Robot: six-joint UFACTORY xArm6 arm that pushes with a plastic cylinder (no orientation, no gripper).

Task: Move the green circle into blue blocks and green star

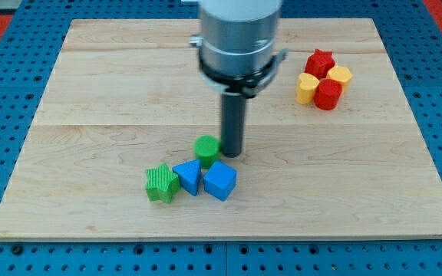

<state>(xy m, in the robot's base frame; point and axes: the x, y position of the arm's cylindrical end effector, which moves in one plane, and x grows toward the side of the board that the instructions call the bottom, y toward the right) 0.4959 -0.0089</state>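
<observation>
The green circle [206,148] lies on the wooden board, just above the two blue blocks. The blue triangle-like block [188,176] and the blue cube [220,181] sit side by side below it, with the green star [162,183] at their left. The circle touches or nearly touches the top of the blue blocks. My tip [232,155] stands right next to the green circle, on its right side, and above the blue cube.
A cluster of a red star [320,61], a yellow block [339,75], a yellow block [307,87] and a red cylinder [328,95] sits at the view's upper right. The board's [90,92] bottom edge runs just below the blue blocks.
</observation>
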